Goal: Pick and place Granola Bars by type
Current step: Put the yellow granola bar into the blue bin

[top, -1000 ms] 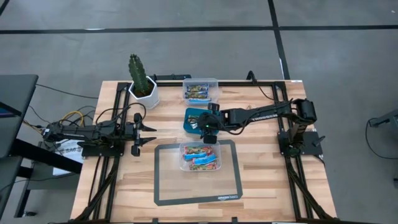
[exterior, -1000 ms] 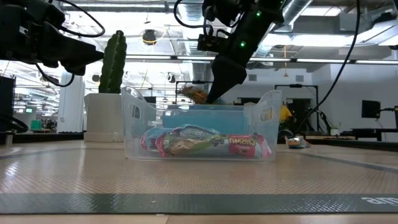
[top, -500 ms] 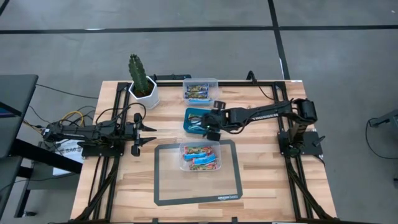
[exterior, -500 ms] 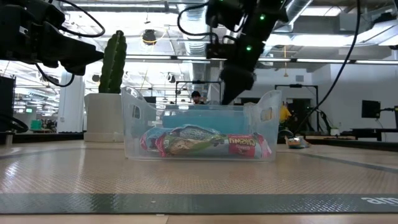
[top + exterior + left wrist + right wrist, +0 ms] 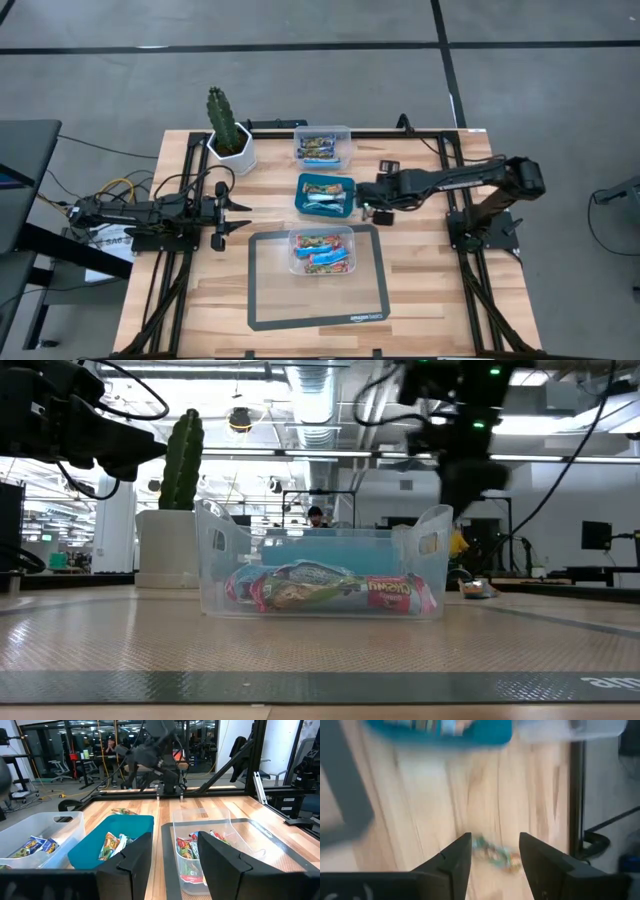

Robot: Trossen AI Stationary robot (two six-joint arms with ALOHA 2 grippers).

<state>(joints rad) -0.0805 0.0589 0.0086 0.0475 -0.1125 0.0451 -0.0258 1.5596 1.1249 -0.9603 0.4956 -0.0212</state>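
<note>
The table [image 5: 420, 290] at the bottom is pale wood with stripes. The middle box [image 5: 320, 570] is teal plastic. The Granola Bars [image 5: 330, 592] have shiny wrappers.

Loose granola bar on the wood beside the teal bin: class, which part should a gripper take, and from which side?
Probably take the granola bar at its middle, across the short width, from straight above. It lies flat on the wooden table, so only its long edges offer a hold. The open right gripper is above it.
</note>
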